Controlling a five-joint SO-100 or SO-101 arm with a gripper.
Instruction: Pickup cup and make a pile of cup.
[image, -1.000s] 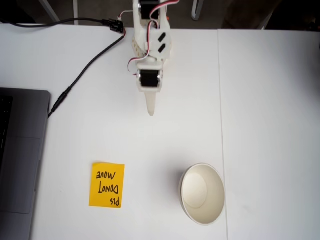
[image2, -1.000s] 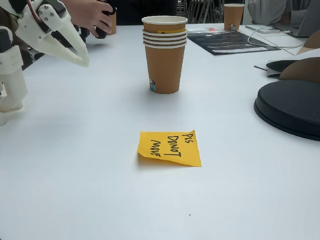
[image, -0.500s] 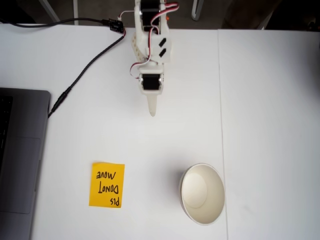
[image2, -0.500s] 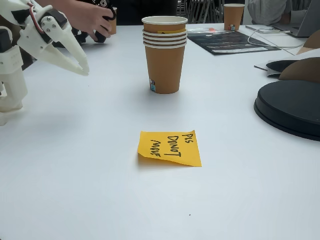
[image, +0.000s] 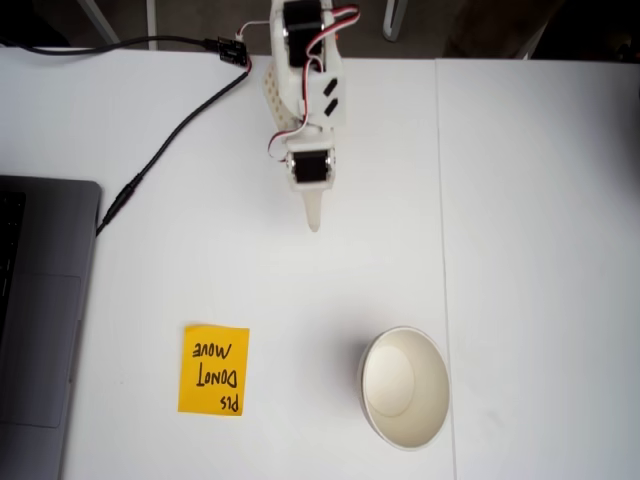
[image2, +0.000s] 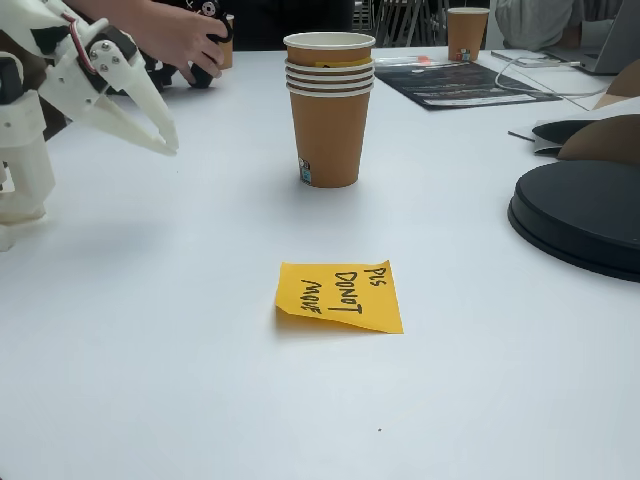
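- The stack of cups (image2: 329, 105) stands nested at upper centre of the low fixed view; stacking looks done.
- The gripper (image: 314, 222) hangs near the top of the frame, well apart from it, fingers nearly together, holding nothing.

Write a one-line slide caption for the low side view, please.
White end effector hovers above the white table, apart from the stacked brown paper cups and the orange handwritten sticky note.

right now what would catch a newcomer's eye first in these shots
Probably the pile of cup, brown outside with stacked rims, upright mid-table in a fixed view. Next the orange sticky note lying in front of it. At the left edge the white end effector hangs above the table, holding nothing.
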